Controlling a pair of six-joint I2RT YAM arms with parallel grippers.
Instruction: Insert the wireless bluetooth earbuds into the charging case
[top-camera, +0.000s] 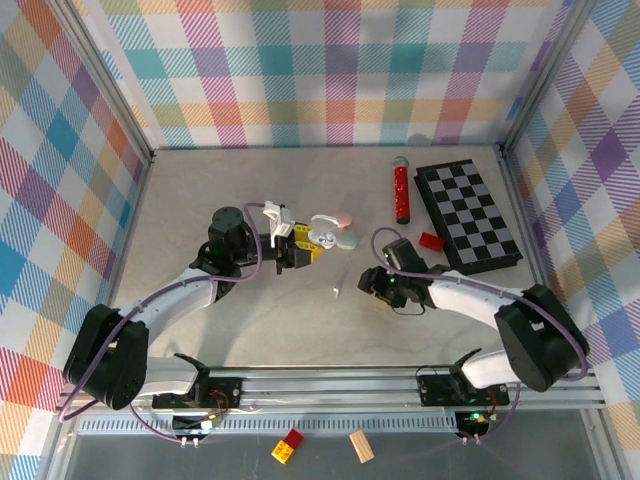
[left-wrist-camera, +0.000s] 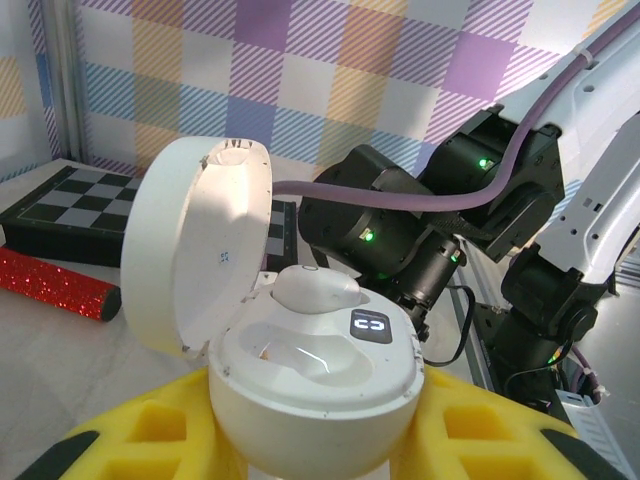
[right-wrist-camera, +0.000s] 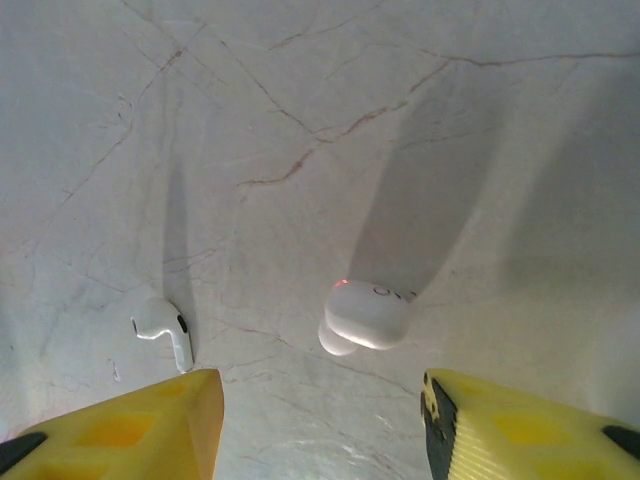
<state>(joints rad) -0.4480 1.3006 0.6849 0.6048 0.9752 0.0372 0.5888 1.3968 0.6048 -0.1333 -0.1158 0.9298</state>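
My left gripper (left-wrist-camera: 315, 445) is shut on the base of a white charging case (left-wrist-camera: 310, 385), its yellow fingers (left-wrist-camera: 130, 440) on either side. The lid (left-wrist-camera: 195, 250) stands open to the left. One white earbud (left-wrist-camera: 315, 290) sits in the far slot; the near slot (left-wrist-camera: 300, 355) is empty. From above, the case (top-camera: 322, 235) is held left of centre. My right gripper (right-wrist-camera: 322, 392) is open just above the table. A second white earbud (right-wrist-camera: 368, 315) lies on the marble ahead of the gap between its fingers, touching neither.
A small white stemmed earpiece (right-wrist-camera: 165, 332) lies left of the right gripper, also seen from above (top-camera: 337, 291). Pink (top-camera: 343, 217) and green (top-camera: 346, 240) pebble cases sit beside the held case. A red glitter tube (top-camera: 402, 192), a chessboard (top-camera: 467, 215) and a red brick (top-camera: 431, 240) lie at the right.
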